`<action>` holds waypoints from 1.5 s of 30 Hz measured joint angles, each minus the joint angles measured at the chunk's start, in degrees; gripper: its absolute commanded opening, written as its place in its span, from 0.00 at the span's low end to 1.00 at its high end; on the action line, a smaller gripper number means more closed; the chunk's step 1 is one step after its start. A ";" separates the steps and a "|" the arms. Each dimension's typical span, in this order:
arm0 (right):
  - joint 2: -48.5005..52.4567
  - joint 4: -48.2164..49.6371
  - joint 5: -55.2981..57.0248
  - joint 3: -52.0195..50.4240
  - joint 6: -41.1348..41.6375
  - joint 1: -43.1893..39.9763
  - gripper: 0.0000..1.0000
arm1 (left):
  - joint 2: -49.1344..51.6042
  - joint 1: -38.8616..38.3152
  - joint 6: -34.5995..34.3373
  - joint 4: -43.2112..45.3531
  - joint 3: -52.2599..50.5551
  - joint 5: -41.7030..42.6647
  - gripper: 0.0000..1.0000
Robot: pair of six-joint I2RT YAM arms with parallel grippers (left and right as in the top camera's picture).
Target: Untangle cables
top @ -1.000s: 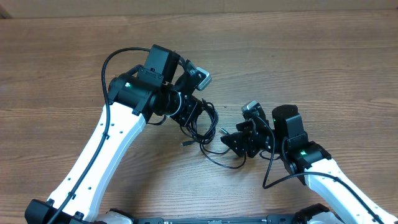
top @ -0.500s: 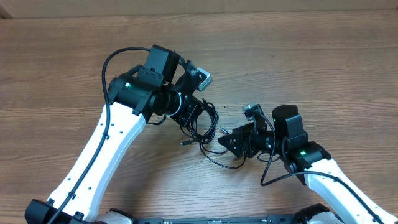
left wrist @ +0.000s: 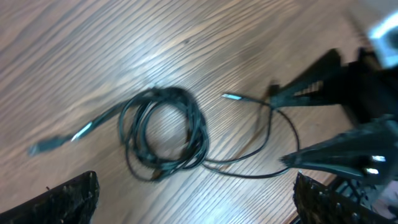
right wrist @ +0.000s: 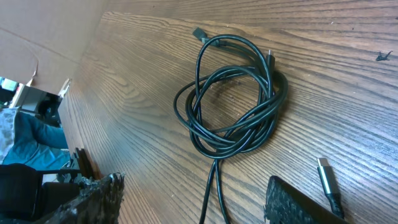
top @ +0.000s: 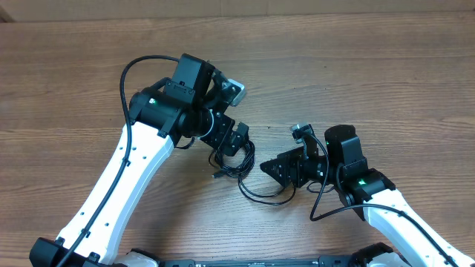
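Cables point(right wrist: 277, 99) lie coiled mid-desk point(top: 356, 67), thin, limp and light, likely to snag. The left end effector point(left wrist: 198, 198) and right end effector point(right wrist: 196, 200) both stand apart, empty. I'd pinch near the loose plug point(right wrist: 328, 177).

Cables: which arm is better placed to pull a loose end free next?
Right, probably: the right hand is open and points at strands trailing from the coil, a silver plug right beside it. The left hand hangs open over the coil itself.
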 measured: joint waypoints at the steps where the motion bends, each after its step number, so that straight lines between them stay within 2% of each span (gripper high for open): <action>1: 0.00 0.02 0.00 0.00 0.00 -0.02 0.71 | 0.00 0.00 -1.42 -0.52 0.00 -1.22 1.00; 8: 0.00 -0.02 1.18 0.00 2.32 0.00 0.72 | -0.02 0.00 -10.69 -0.72 -2.05 -4.96 1.00; 14: 0.00 -0.02 2.60 0.00 4.26 0.00 0.72 | 0.22 0.00 -20.00 4.17 -15.23 -6.25 1.00; 18: 0.00 -0.04 2.64 0.00 4.46 0.00 0.72 | 0.26 0.00 -25.07 9.46 -20.55 -6.38 0.99; 31: 0.00 0.00 2.64 0.00 4.48 0.00 0.72 | 0.31 0.00 -29.31 21.46 -31.50 -6.38 1.00; 45: 0.00 0.00 3.06 0.00 4.50 0.00 0.72 | 0.31 0.00 -33.40 26.77 -31.95 -14.29 0.99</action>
